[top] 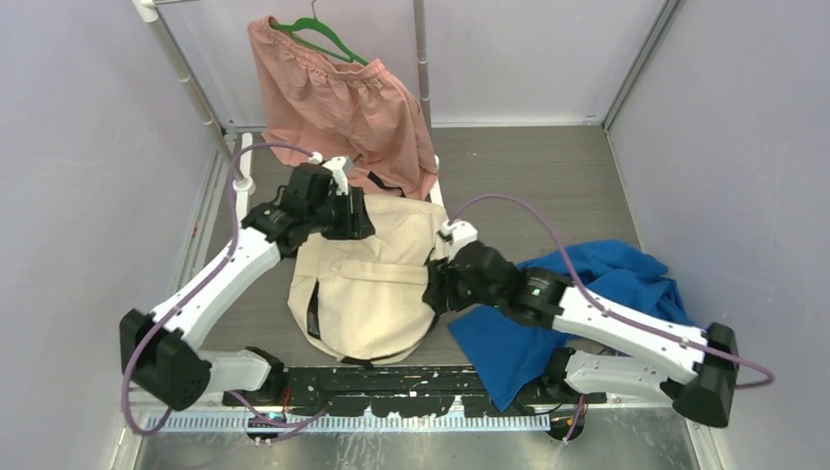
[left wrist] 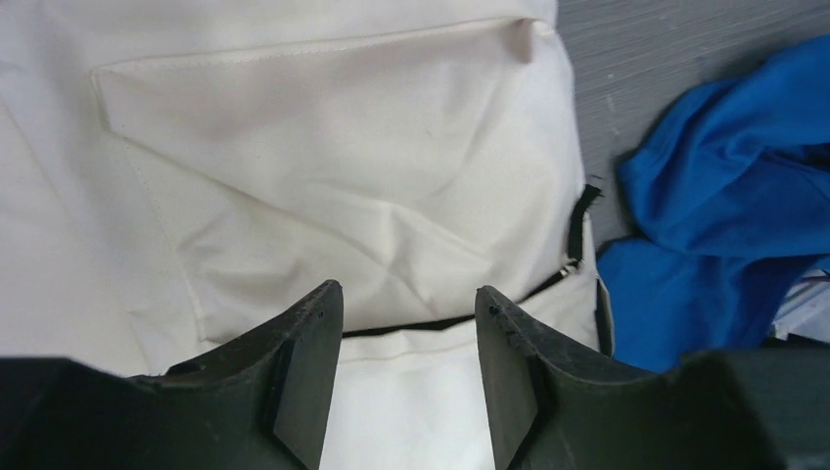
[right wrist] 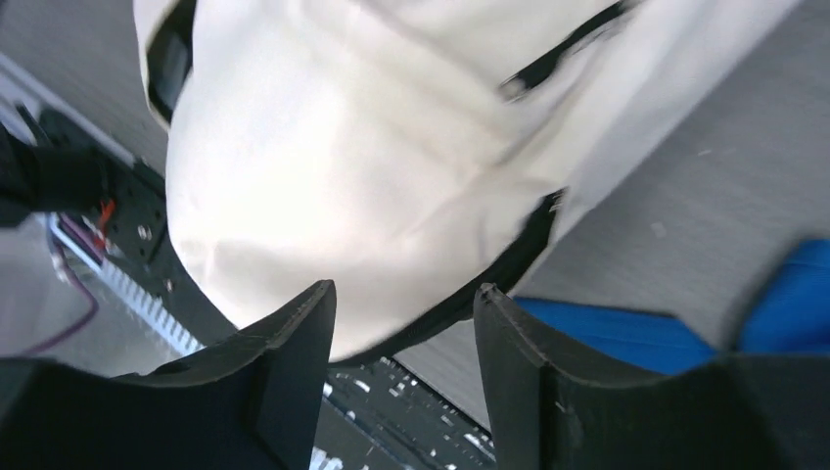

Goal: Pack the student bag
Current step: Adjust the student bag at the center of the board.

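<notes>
The bag (top: 367,284) lay flat at centre frame on the counter (top: 548,176). The left fingers (left wrist: 303,362) over its pocket and the right fingers (right wrist: 294,352) at its right edge were spread and empty. Pinching the zip (left wrist: 440,321) cleanly, not bunched fabric, looked wisest.

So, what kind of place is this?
Likely a robot test cell, not a home: plain walls enclose the table, two robot arms are mounted at its edge, and a garment rail stands behind.

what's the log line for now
bag: lying flat | left gripper: open, over bag | right gripper: open, at bag's side | blue cloth: right of bag
</notes>
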